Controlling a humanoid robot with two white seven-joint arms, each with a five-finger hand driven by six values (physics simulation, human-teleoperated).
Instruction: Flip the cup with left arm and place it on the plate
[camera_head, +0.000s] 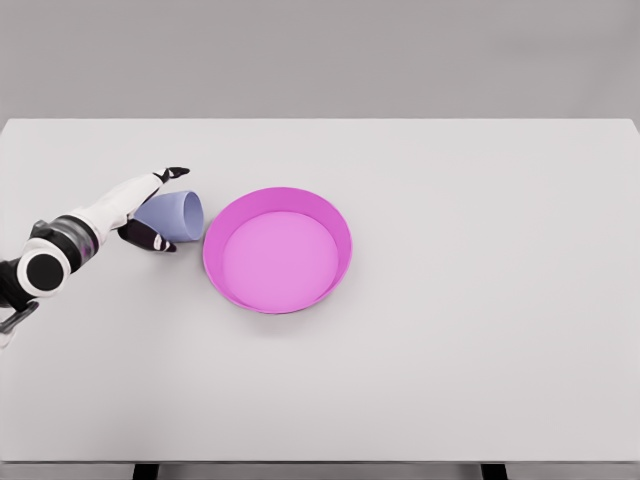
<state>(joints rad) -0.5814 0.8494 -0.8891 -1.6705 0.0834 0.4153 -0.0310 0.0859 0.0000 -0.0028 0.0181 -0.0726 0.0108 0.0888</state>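
1. Cup lies on its side on the white table, left of centre, with its open mouth turned to the right, toward the plate.
2. Its closed end sits inside the left hand, whose white arm comes in from the lower left edge of the head view.
3. One dark-tipped finger reaches over the far side of the cup, and other dark fingertips show below it on the near side, so the hand is wrapped around the cup's body from the left.
4. The palm hides the base of the cup; only the mouth half shows clearly.
5. The cup is pale lavender-blue, smooth and plain, slightly wider at the mouth, with no handle visible.
6. Its rim stands just beside the left wall of the plate; whether the two touch cannot be told from this view.
7. The plate is bright magenta-pink, round, with a raised wall and a lighter pink floor, and it rests flat on the table right of the cup.
8. Whether the cup is resting on the table or raised just off it cannot be told from this angle.
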